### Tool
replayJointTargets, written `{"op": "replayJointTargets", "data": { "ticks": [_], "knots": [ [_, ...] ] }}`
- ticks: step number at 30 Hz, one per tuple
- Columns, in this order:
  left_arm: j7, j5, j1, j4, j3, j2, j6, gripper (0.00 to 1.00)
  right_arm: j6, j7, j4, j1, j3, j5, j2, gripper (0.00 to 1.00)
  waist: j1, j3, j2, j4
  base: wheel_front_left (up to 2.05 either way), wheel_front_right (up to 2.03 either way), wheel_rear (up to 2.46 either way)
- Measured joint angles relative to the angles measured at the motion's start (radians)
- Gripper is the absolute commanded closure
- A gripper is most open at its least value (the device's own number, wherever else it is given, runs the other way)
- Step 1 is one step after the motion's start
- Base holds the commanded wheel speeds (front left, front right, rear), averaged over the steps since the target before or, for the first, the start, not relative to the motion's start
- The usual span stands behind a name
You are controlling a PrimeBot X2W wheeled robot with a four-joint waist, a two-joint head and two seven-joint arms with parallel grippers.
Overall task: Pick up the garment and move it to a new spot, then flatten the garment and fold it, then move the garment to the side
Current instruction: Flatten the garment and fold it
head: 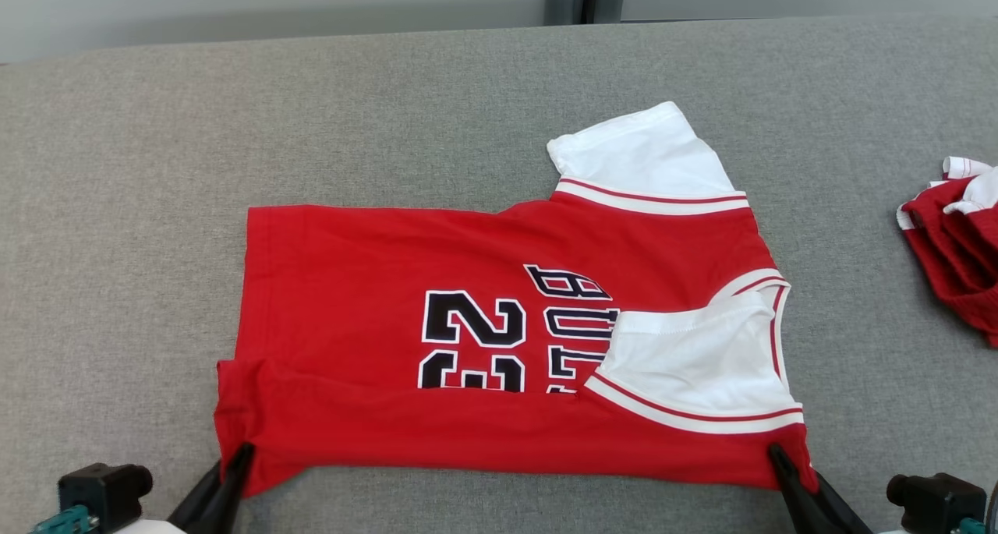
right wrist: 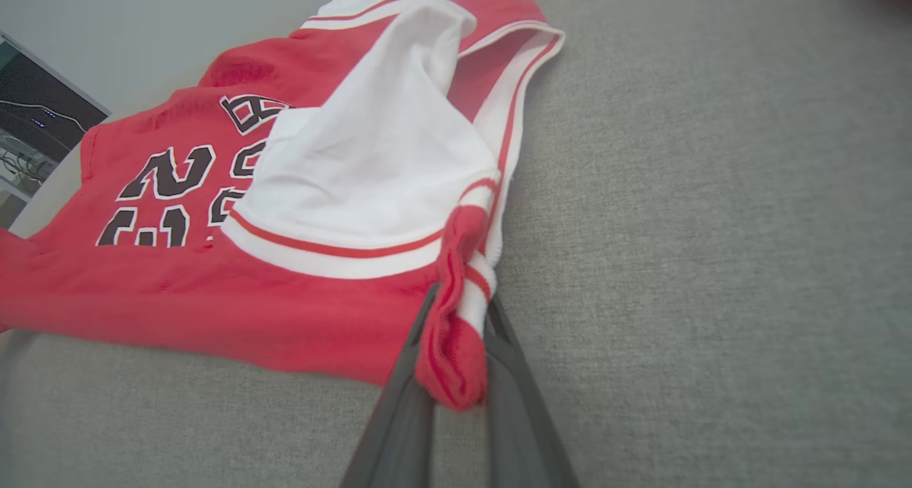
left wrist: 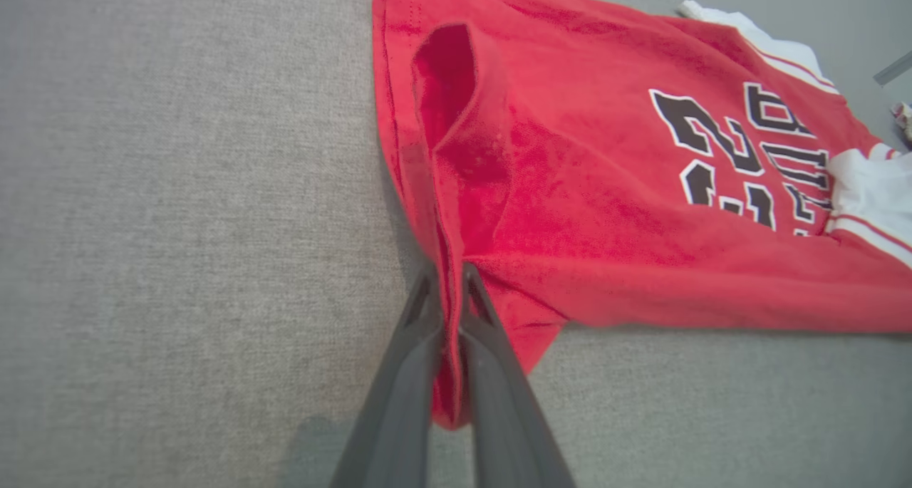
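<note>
- Left gripper and right gripper each clamp a near corner of the jersey.
- Its length runs left-right between them, with the body lying away from both.

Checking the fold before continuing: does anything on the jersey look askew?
Yes. Near the left gripper, the folded-over strip of the jersey juts out past the hem edge, so the layers don't line up. The far white sleeve sticks out unfolded.

Grey cloth-covered table.
Red jersey lies partly folded at the centre, near the front edge; red-and-white garment pile sits at the right edge.
</note>
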Motion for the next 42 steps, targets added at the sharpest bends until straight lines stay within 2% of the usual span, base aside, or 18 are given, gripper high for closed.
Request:
{"op": "replayJointTargets", "data": {
  "ticks": [1, 2, 3, 4, 9, 10, 14, 18, 22, 34, 42],
  "knots": [
    [0.013, -0.001, 0.001, 0.0, -0.006, -0.001, 0.003, 1.0, 0.0, 0.007, -0.007, 0.005, 0.001, -0.004, 0.003, 1.0, 0.0, 0.002, 0.0, -0.002, 0.0, 0.0, 0.0],
    [0.022, 0.0, 0.003, 0.003, -0.013, -0.002, 0.005, 0.85, 0.0, 0.008, -0.01, 0.005, 0.003, -0.006, 0.006, 0.96, 0.0, 0.003, 0.0, -0.004, 0.0, 0.0, 0.0],
    [0.013, 0.003, 0.004, 0.004, -0.013, -0.007, 0.014, 0.0, 0.0, 0.007, -0.012, 0.003, 0.003, -0.01, 0.007, 0.44, 0.0, 0.004, 0.0, -0.006, 0.0, 0.0, 0.0],
    [0.01, 0.005, 0.003, 0.005, -0.013, -0.011, 0.02, 0.0, 0.0, 0.006, -0.012, 0.002, 0.0, -0.017, 0.007, 0.0, 0.0, 0.004, 0.0, -0.007, 0.0, 0.0, 0.0],
    [-0.046, 0.047, -0.01, 0.002, -0.006, -0.027, 0.054, 0.0, 0.0, -0.044, -0.027, -0.023, -0.041, -0.054, 0.006, 0.0, 0.0, 0.001, 0.0, -0.007, 0.0, 0.0, 0.0],
    [-0.094, 0.075, -0.023, -0.003, 0.008, -0.036, 0.081, 0.0, 0.0, -0.081, -0.049, -0.041, -0.071, -0.074, 0.012, 0.0, 0.0, -0.002, 0.0, -0.005, 0.0, 0.0, 0.0],
    [-0.165, 0.118, -0.057, -0.029, 0.02, -0.057, 0.114, 0.0, 0.0, -0.118, -0.083, -0.074, -0.114, -0.11, 0.02, 0.0, 0.0, -0.011, 0.0, -0.001, 0.0, 0.0, 0.0],
    [-0.248, 0.156, -0.111, -0.054, 0.03, -0.074, 0.13, 0.0, 0.0, -0.116, -0.136, -0.108, -0.16, -0.168, 0.027, 0.0, 0.0, -0.024, 0.0, 0.009, 0.0, 0.0, 0.0],
    [-0.282, 0.182, -0.146, -0.051, 0.03, -0.082, 0.143, 0.0, 0.0, -0.099, -0.172, -0.135, -0.187, -0.203, 0.037, 0.0, 0.0, -0.033, 0.0, 0.012, 0.0, 0.0, 0.0],
    [-0.284, 0.206, -0.174, -0.041, 0.007, -0.085, 0.157, 0.0, 0.0, -0.078, -0.191, -0.15, -0.189, -0.221, 0.055, 0.0, 0.0, -0.025, 0.0, 0.014, 0.0, 0.0, 0.0],
    [-0.258, 0.216, -0.433, 0.02, -0.02, -0.079, 0.102, 0.0, 0.0, -0.068, -0.209, -0.179, -0.192, -0.223, 0.065, 0.0, 0.0001, 0.037, 0.0, 0.022, 0.0, 0.0, 0.0]
  ]
}}
